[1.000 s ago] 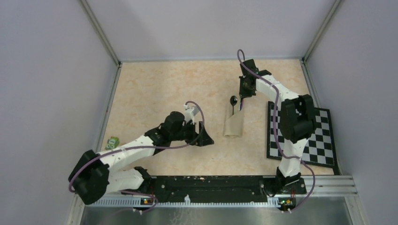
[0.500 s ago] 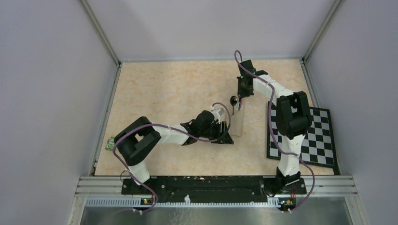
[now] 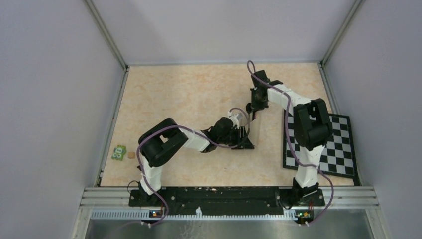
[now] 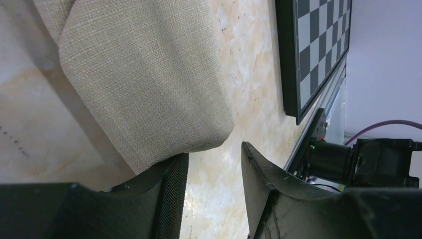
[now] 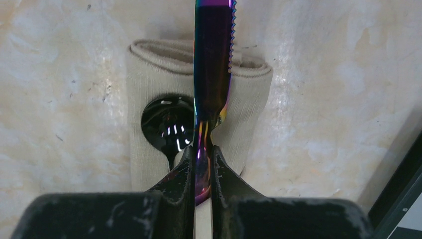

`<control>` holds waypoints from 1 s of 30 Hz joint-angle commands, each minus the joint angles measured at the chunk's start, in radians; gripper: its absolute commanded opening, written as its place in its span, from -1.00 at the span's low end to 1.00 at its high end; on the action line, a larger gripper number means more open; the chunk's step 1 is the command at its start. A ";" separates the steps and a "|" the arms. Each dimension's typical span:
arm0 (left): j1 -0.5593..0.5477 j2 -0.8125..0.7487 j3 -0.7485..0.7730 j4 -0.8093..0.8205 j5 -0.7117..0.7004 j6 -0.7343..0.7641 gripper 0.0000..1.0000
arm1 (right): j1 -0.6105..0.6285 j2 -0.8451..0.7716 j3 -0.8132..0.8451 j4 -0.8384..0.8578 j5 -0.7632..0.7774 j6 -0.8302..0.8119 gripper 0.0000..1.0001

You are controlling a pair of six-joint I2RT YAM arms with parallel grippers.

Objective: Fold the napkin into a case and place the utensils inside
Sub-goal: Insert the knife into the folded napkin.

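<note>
This looks like a robotics lab test cell. A mottled bench (image 3: 169, 94) is boxed in by plain grey panels (image 3: 50, 99) on aluminium posts (image 3: 107, 35). A slotted rail (image 3: 343, 196) at 6 o'clock carries the left arm (image 3: 159, 147) and right arm (image 3: 311, 124), and a black-and-white checkerboard (image 3: 338, 149) lies at 4 o'clock.

The light was soft and even, coming from above. The tabletop (image 3: 189, 94) looked bright, with only weak shadows on it. Small white glints sat on the spoon (image 5: 166, 124), and the knife (image 5: 213, 50) shone. The weave of the case (image 4: 144, 79) was sharp; the left end effector (image 4: 213, 154) was dark and slightly blurred.
</note>
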 commanded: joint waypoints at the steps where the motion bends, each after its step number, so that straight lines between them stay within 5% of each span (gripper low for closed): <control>1: 0.000 0.045 0.004 0.031 -0.068 -0.002 -0.01 | 0.032 -0.100 -0.019 -0.003 0.004 0.020 -1.00; 30: 0.003 0.025 -0.061 0.097 -0.067 -0.039 -0.04 | 0.083 -0.225 -0.196 -0.007 0.003 0.067 -1.00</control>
